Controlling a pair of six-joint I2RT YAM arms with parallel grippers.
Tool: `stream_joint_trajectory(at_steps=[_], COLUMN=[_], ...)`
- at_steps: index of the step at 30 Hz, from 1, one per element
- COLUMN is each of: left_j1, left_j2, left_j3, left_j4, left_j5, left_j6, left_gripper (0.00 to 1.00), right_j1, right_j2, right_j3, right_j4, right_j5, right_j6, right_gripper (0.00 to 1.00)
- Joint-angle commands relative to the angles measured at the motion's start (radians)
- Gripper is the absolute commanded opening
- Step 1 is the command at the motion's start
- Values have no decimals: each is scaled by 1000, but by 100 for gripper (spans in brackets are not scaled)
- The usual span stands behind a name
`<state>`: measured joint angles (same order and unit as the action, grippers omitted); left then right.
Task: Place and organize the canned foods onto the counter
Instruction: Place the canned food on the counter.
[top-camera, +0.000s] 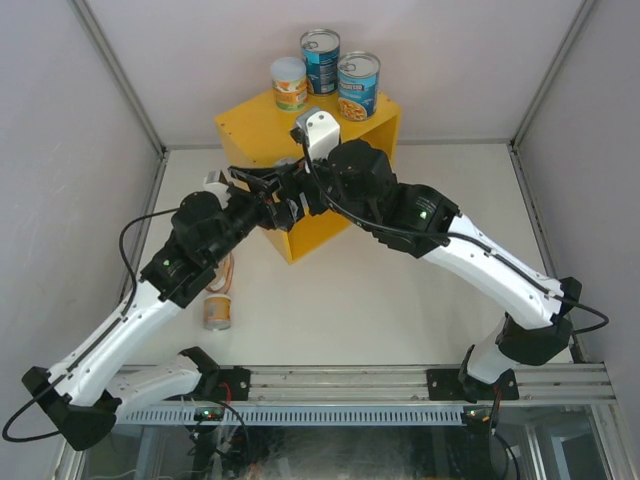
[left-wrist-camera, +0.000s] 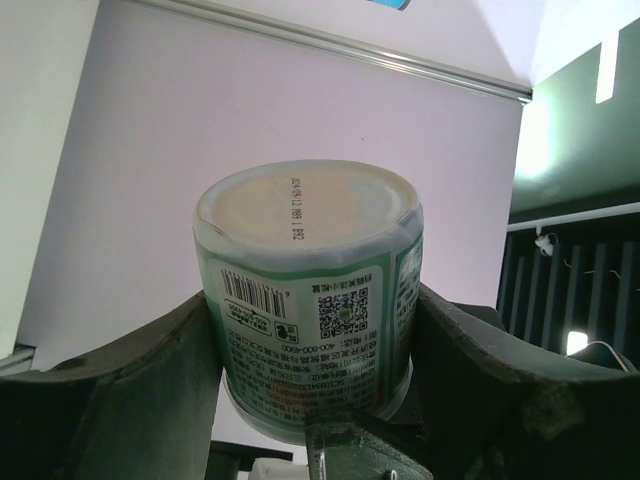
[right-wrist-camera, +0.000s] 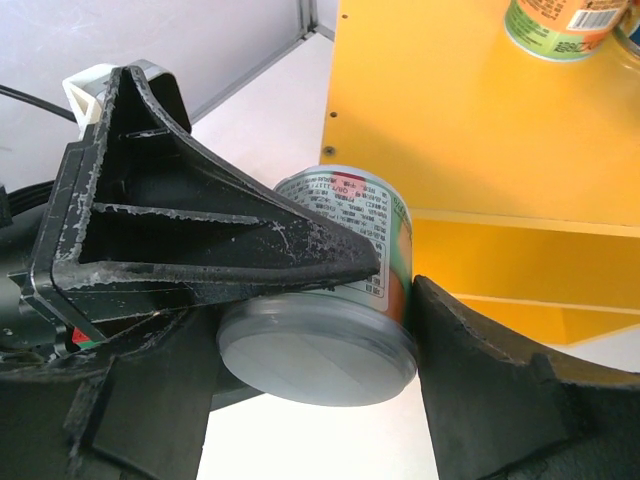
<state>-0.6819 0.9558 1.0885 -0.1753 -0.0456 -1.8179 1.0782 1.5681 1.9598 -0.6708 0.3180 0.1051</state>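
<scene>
White-walled table (top-camera: 400, 300): beside the yellow counter (top-camera: 372, 122), left gripper (left-wrist-camera: 312, 315) and right gripper (right-wrist-camera: 330, 330) both pinch one small can (right-wrist-camera: 345, 215), seemingly a handover for shelving.

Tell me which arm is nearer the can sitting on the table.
Left. The left arm passes just beside the can on the table, on its left; the right arm comes in from the opposite side, well away from it.

White tabletop (top-camera: 400, 310), pale grey side walls (top-camera: 50, 120), metal corner posts (top-camera: 118, 75), aluminium rail at near edge (top-camera: 350, 380)
</scene>
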Motion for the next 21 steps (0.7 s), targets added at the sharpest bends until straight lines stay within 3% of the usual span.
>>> stream_joint_trajectory(at_steps=[1,8,21], left_j1=[8,42,53], left_j2=[43,91,148], left_j3=[59,77,112], left_j4=[154,219,256], left_j5=[2,20,-56], left_j6=[9,-22,-139], left_gripper=[13,1,0], right_j1=[-37,-121,-215], right_j2=[6,28,155], right_j3=[116,174,366], right_j4=[55,22,-64], right_j5=[-44,-95,-171], right_j6=[33,33,28], right_gripper=[0,0,0])
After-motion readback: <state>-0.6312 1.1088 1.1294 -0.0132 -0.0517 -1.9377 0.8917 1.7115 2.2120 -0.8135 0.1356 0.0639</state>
